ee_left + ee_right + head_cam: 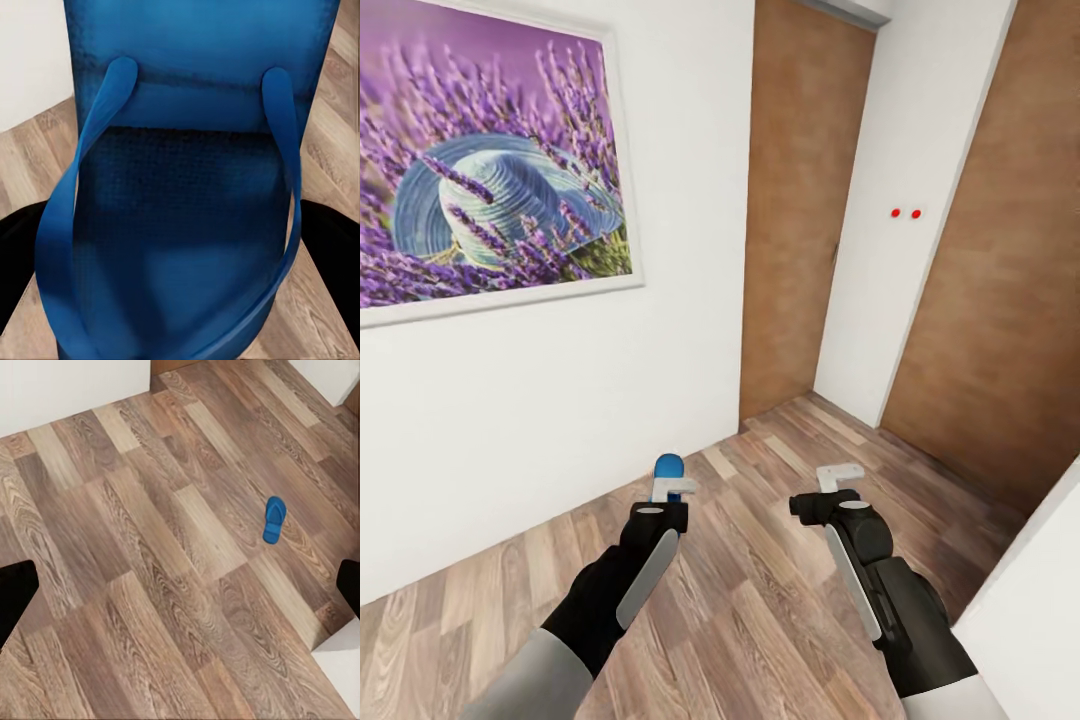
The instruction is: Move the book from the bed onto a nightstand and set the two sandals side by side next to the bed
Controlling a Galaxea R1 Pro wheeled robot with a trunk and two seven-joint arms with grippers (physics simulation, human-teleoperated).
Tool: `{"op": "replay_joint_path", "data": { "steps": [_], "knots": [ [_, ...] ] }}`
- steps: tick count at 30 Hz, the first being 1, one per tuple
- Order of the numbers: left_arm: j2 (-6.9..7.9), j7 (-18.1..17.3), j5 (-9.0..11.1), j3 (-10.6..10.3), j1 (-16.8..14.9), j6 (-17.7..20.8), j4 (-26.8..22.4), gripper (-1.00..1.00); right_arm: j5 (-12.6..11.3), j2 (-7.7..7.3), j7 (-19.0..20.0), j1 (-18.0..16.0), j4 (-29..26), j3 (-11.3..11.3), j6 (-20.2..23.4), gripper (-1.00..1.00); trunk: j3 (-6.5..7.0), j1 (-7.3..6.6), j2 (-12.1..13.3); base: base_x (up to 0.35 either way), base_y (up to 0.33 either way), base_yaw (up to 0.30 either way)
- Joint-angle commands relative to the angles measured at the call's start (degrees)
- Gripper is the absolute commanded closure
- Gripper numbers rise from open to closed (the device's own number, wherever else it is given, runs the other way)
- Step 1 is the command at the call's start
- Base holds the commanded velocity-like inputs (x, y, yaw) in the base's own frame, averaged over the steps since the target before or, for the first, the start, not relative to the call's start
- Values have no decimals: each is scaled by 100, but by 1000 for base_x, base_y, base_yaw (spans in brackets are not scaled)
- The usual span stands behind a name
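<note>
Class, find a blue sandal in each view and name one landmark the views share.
Head view: sandal tip above the left gripper, lower centre.
Left wrist view: sandal close up.
Right wrist view: another sandal lying on the floor.
Shared: the floor.

Bright blue sandal [187, 187], wood-grain brown floor [760, 600], plain white wall [540, 400], purple lavender picture [490, 150] with blue hat.

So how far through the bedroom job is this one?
Nothing looks finished. In hand: one blue sandal held in the left tool. The other sandal lies on the wood floor, and the right tool is empty. Pairing them and moving the book remain.
</note>
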Motion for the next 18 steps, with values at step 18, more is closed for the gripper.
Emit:
{"op": "replay_joint_path", "data": {
  "steps": [18],
  "knots": [
    [3, 60, 68, -12, -5, 10, -9, 100, -41, 4, -46, -7, -3, 8, 23, -100, -10, 9, -8, 664, 275, -223]
  ]
}}
